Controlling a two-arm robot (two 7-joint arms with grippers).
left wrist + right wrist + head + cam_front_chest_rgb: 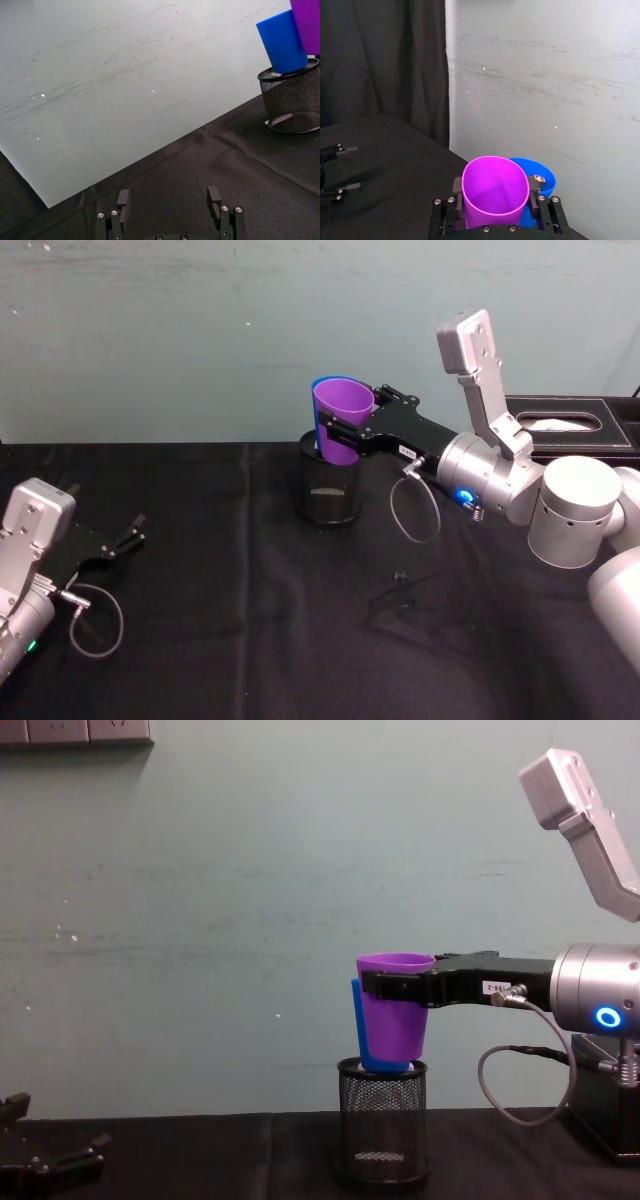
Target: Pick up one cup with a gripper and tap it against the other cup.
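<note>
— Status?
— My right fingers (536,192) clamp the purple cup (392,1025). The blue cup (282,42) sits just beyond them, seemingly touching, perched tilted on the holder (292,100). Left fingers (123,200) idle, spread.
— Risk?
— I reckon a harder push topples it.

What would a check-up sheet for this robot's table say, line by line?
Surface: black cloth, a few creases.
Job's things: purple cup held over the mesh holder; blue cup tilted on that holder, close beside the purple one; cannot tell if they touch.
Clutter: small dark bit on the cloth; black box at the right rear.
Grippers: right gripper fingers shut on the purple cup; left gripper open, parked at the left.
Cables: right cable and left cable, grey loops.
Surroundings: pale wall; dark curtain.
</note>
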